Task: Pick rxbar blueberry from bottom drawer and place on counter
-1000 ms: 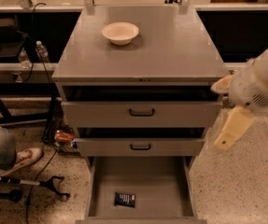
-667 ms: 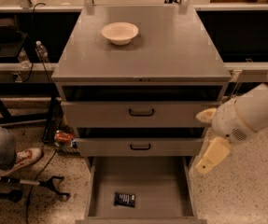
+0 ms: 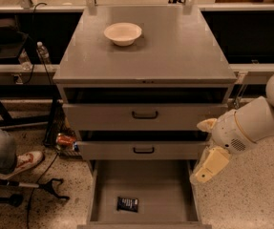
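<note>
The rxbar blueberry (image 3: 127, 203), a small dark wrapper, lies flat on the floor of the open bottom drawer (image 3: 165, 190), near its front left. The counter (image 3: 174, 46) is the grey cabinet top. My gripper (image 3: 198, 151) hangs at the cabinet's right front, beside the middle drawer and above the bottom drawer's right wall. Its cream fingers (image 3: 211, 165) stand apart and hold nothing. It is up and to the right of the bar, well apart from it.
A white bowl (image 3: 122, 33) sits on the counter's back left. The top drawer (image 3: 145, 114) and middle drawer (image 3: 143, 150) are slightly pulled out. A person's leg and shoe (image 3: 12, 159), a tripod foot and cables lie on the speckled floor at left.
My arm and gripper have moved down and to the left, from beside the top drawer to beside the middle drawer. The bar and bowl have not moved.
</note>
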Controlling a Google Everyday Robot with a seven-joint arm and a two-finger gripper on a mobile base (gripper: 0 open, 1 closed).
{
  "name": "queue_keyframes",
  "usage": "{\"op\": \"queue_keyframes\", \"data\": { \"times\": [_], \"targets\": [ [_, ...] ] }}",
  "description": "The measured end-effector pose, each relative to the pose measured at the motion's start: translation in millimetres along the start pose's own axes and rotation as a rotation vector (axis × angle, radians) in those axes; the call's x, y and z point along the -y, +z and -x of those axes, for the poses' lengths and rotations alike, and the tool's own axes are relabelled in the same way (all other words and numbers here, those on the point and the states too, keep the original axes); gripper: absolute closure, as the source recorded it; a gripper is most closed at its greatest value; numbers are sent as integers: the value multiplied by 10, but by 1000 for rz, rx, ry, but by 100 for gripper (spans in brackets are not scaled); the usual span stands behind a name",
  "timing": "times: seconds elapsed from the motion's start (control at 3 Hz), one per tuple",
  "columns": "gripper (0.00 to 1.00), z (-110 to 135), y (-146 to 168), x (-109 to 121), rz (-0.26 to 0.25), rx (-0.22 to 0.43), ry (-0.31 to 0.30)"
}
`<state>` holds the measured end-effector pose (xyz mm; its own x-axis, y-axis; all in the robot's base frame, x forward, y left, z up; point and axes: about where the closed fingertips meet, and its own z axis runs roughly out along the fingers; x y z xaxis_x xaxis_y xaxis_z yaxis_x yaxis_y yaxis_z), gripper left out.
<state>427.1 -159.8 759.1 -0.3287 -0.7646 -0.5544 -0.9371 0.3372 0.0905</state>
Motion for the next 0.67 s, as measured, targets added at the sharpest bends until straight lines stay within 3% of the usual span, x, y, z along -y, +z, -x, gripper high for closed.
{"op": "queue_keyframes", "data": {
  "times": [0.33, 0.67],
  "targets": [
    [0, -34, 49, -4, 9, 14, 14],
    [0, -297, 387, 76, 35, 68, 64]
  ]
}}
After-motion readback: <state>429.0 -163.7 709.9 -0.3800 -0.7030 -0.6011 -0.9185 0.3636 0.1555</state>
